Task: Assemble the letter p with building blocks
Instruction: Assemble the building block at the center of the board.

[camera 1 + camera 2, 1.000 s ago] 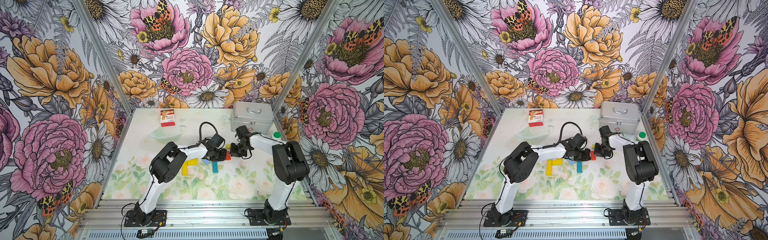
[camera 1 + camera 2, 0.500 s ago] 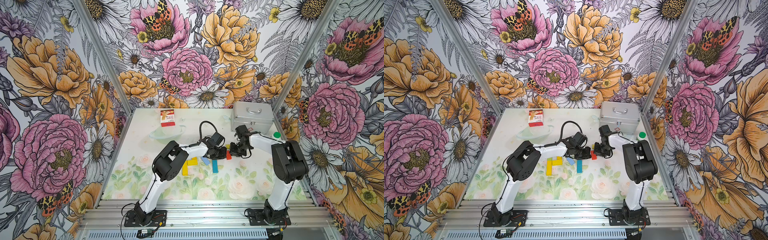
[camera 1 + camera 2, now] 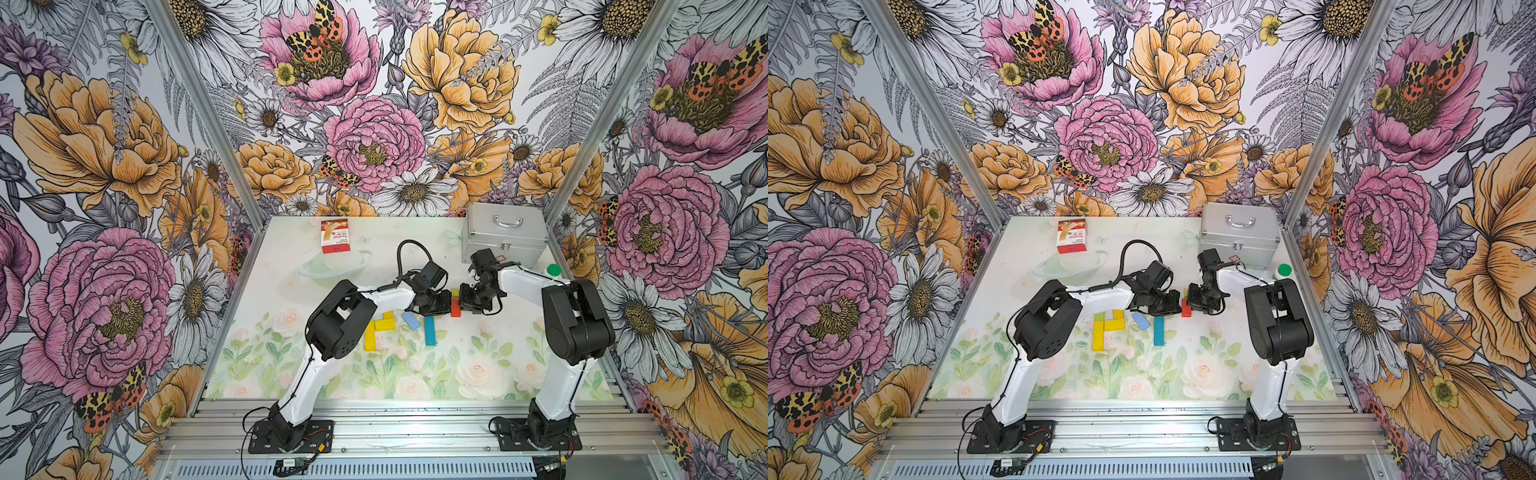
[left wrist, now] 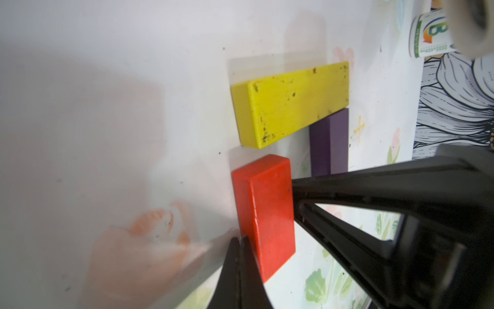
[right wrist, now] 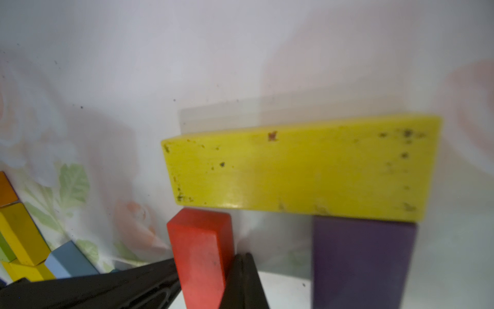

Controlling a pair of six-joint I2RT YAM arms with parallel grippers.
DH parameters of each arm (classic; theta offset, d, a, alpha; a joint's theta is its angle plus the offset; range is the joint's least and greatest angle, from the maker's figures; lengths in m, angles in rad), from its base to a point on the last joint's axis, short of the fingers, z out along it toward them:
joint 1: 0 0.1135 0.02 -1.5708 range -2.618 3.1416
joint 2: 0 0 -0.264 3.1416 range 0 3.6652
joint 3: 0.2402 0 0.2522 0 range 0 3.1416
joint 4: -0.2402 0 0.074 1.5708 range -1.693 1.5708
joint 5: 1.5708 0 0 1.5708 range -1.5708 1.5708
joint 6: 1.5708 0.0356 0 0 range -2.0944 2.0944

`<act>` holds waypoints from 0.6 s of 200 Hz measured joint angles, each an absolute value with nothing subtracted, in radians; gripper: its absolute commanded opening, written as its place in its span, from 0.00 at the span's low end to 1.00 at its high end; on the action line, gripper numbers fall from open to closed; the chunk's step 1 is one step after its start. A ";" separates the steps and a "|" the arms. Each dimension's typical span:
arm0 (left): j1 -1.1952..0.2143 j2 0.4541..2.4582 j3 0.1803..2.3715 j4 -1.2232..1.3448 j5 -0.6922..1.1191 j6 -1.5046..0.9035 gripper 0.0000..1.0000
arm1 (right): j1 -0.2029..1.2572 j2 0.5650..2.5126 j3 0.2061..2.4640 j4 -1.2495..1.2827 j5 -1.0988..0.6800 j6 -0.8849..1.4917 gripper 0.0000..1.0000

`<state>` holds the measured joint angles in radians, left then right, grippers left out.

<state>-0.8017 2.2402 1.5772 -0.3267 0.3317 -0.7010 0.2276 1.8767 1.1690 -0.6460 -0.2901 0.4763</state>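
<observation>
Nearest the arm bases we find the long yellow block [image 3: 1098, 337] lying flat on the table [image 3: 1183, 374] with the green block [image 3: 1099, 318] at its far end, and the light blue block [image 3: 1140, 321] and teal block [image 3: 1158, 331] loose beside it. Further in, the red block [image 4: 264, 214] lies between the left gripper [image 4: 238, 246] and the right gripper [image 5: 242, 259], each with fingers pressed together on nothing and touching opposite sides of it. Just beyond, the speckled yellow block [image 5: 299, 171] meets the purple block [image 5: 361, 262], and farthest back sit the silver case [image 3: 505, 237] and the card box [image 3: 335, 236].
</observation>
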 measured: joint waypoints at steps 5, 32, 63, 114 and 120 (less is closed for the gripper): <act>-0.802 2.242 1.579 -0.327 0.331 -0.701 0.00 | 0.228 1.877 1.169 -0.646 -0.290 0.476 0.00; -0.802 2.253 1.595 -0.326 0.334 -0.701 0.00 | 0.221 1.878 1.170 -0.645 -0.291 0.476 0.00; -0.803 2.255 1.599 -0.326 0.334 -0.701 0.00 | 0.215 1.878 1.170 -0.645 -0.294 0.476 0.00; -0.803 2.256 1.599 -0.326 0.334 -0.701 0.00 | 0.210 1.878 1.170 -0.645 -0.294 0.476 0.00; -0.803 2.256 1.599 -0.326 0.334 -0.701 0.00 | 0.210 1.878 1.170 -0.645 -0.294 0.476 0.00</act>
